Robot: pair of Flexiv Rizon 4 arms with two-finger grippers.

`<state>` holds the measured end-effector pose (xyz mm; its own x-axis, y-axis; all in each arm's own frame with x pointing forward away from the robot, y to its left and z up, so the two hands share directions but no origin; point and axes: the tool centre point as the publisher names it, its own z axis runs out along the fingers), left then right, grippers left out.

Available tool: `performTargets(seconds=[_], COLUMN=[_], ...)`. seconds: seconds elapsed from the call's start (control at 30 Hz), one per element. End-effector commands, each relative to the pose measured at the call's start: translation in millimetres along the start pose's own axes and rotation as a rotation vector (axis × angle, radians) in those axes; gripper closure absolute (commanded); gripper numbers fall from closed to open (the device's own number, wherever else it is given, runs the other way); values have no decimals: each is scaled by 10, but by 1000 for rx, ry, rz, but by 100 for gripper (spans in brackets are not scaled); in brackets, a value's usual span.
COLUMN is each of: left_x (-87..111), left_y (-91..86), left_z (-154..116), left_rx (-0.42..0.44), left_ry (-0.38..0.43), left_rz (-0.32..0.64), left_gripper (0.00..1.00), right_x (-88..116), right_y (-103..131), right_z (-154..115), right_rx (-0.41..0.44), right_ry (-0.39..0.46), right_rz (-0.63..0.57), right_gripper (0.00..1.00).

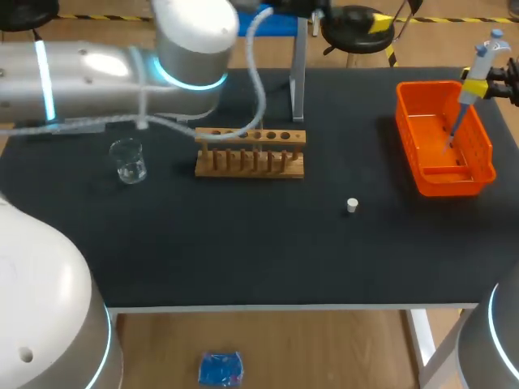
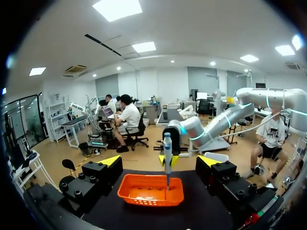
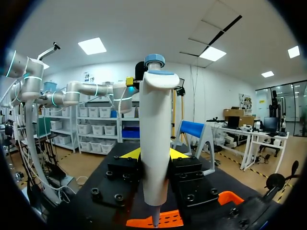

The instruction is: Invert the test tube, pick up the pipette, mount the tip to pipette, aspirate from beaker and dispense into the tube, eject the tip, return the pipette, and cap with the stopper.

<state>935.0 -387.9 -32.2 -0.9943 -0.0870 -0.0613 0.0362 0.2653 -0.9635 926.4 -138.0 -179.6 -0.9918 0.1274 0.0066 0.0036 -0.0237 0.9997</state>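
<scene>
My right gripper (image 1: 489, 81) (image 3: 154, 153) is shut on the white pipette (image 1: 477, 71) (image 3: 154, 143) and holds it upright over the orange basket (image 1: 478, 174) (image 3: 165, 219). The pipette's narrow end points down into the basket. In the left wrist view, the pipette (image 2: 167, 152) and basket (image 2: 150, 199) lie far ahead of my left gripper (image 2: 160, 161), which is open and holds nothing. The wooden tube rack (image 1: 250, 152) stands mid-table. The glass beaker (image 1: 128, 160) is to its left, and the small white stopper (image 1: 352, 205) lies to its right. I cannot make out a test tube.
My left arm (image 1: 122, 69) stretches over the table's back left, and its cable (image 1: 243, 121) droops across the rack. A metal stand (image 1: 298, 73) rises behind the rack. The dark table (image 1: 243, 251) shows bare surface in front of the rack.
</scene>
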Motion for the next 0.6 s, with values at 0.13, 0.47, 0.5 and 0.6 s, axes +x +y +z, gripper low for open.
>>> performTargets(seconds=[0.13,0.47,0.5,0.6], left_x=[92,137,137,137], left_y=[-15,14,14,14], left_z=[966,1051,1051,1051], left_rx=[0,13,13,13], left_ry=[-31,-43,-43,-43], left_rz=[-15,-30,-30,-30], left_gripper=[0,0,0,0], right_x=[-7,-7,-7,-7], right_y=[1,1,1,1], right_z=[-5,-5,-5,-5], right_rx=[1,1,1,1], right_ry=[3,3,3,3], right_rz=[-1,-1,-1,-1], right_gripper=[100,100,100,100])
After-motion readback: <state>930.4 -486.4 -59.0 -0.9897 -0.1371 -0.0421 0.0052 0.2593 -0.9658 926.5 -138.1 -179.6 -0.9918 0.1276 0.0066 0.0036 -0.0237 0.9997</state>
